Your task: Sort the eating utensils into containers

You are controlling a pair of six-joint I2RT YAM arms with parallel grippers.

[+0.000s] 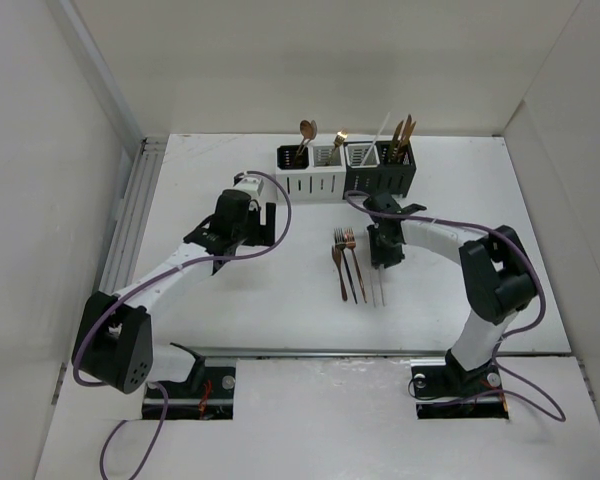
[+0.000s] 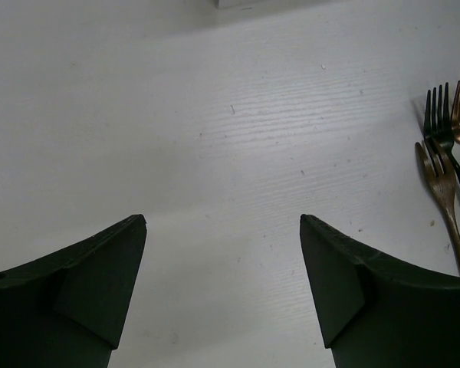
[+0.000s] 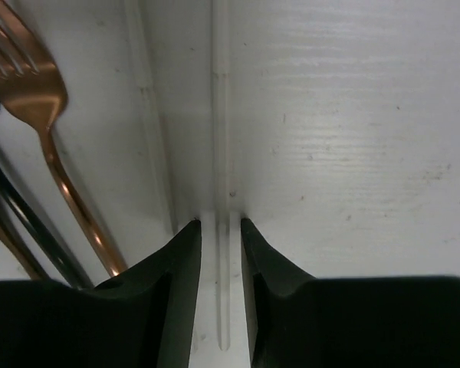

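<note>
Sorting partly done: some cutlery [image 1: 398, 135] already upright in holders [image 1: 315, 185] at table's [image 1: 230, 300] far side; forks [image 1: 348, 262] and two white sticks [image 1: 378, 285] left flat mid-table. Right claw [image 3: 221, 224] astride one white stick [image 3: 221, 138], jaws close either side (pinched or only bracketing, cannot tell). Left claw [image 2: 223, 222] wide apart, empty, near forks. Stick's far end cut off in wrist view; holder contents too small to count.

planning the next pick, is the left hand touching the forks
Apart: left wrist view shows the left hand over bare table, forks lying clear beside it.
</note>
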